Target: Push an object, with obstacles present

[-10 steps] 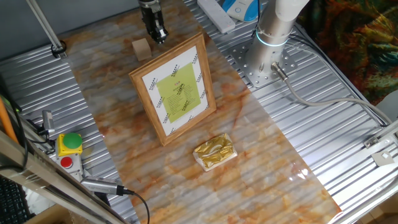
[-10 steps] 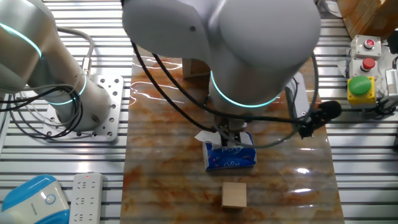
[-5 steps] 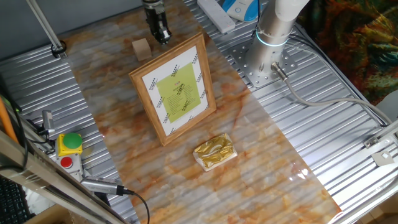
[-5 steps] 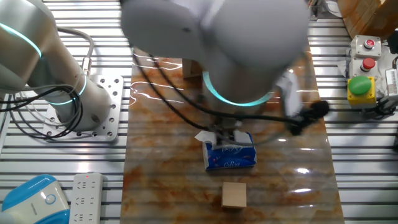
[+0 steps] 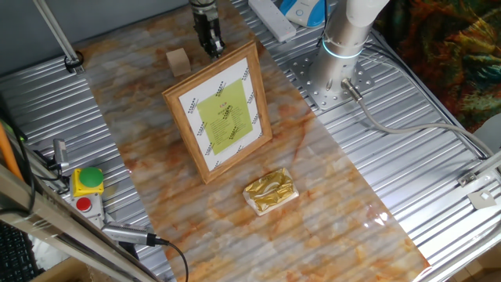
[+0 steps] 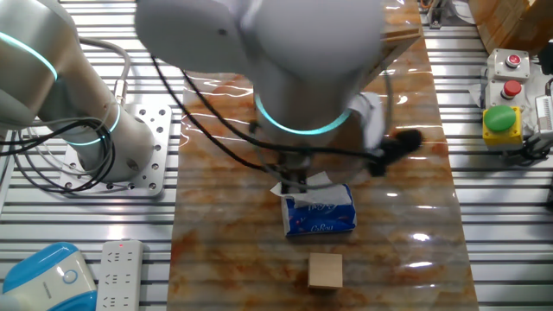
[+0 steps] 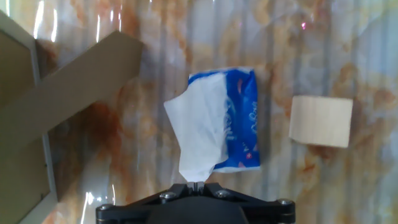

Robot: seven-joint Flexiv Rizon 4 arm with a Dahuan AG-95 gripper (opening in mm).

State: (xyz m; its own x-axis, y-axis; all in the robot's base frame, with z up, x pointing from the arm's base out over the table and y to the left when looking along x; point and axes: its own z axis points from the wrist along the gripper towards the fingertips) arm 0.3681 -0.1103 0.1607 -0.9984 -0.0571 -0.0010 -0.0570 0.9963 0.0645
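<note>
Claw (image 5: 213,48): seen closed, above the tissue pack (image 7: 233,118).
Block (image 7: 321,121): set beside the pack, near the surface (image 5: 329,211) edge.
Frame (image 5: 220,110): stood upright nearby.

Hand (image 5: 213,48) near frame (image 5: 220,110) top edge; block (image 5: 178,61) beside; foil packet (image 5: 269,190) apart.

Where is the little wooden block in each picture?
One fixed view: the wooden block sits top left, left of the picture frame.
The other fixed view: block at bottom centre, below the blue tissue pack.
Hand view: block at right, beside the tissue pack.
Shared landmark: the marbled table.
</note>
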